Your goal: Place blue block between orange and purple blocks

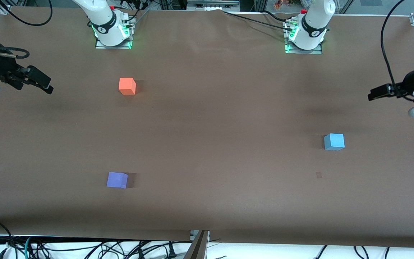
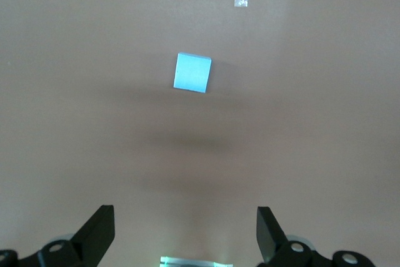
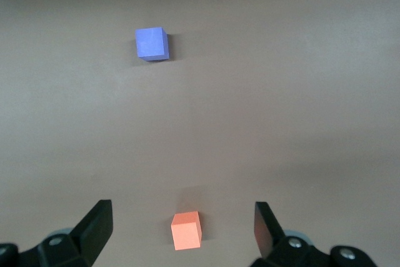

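The light blue block sits on the brown table toward the left arm's end; it also shows in the left wrist view. The orange block sits toward the right arm's end, near the bases, and shows in the right wrist view. The purple block lies nearer the front camera than the orange one and shows in the right wrist view. My left gripper is open and empty, up at the left arm's end of the table. My right gripper is open and empty, up at the right arm's end.
A small patch of tape lies on the table nearer the front camera than the blue block. Cables run along the table's edges. Both arm bases stand at the back edge.
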Motion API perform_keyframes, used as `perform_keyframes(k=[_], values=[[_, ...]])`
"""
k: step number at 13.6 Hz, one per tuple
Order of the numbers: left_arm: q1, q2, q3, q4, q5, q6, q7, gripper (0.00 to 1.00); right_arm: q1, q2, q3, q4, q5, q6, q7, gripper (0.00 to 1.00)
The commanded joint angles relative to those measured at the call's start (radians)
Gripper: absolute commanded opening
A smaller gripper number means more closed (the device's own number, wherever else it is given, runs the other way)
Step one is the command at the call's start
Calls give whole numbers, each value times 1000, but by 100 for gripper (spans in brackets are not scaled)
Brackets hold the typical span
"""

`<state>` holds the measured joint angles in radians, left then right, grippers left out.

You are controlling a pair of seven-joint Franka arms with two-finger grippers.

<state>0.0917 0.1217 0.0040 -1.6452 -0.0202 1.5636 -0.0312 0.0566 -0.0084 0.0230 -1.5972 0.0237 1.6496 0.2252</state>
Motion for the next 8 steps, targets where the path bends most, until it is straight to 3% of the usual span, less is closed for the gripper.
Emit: perform_keyframes(k=[1,4,8], values=[[12,22,-1,-127,-9,172,71,100,5,10,0,10,13,7,3,100],[40,77,-1,-304,-9,442,123,100,5,11,0,10,13,12,3,100],[37,211,-1,-334,-7,570,125,100,5,10,0,6,13,6,3,100]])
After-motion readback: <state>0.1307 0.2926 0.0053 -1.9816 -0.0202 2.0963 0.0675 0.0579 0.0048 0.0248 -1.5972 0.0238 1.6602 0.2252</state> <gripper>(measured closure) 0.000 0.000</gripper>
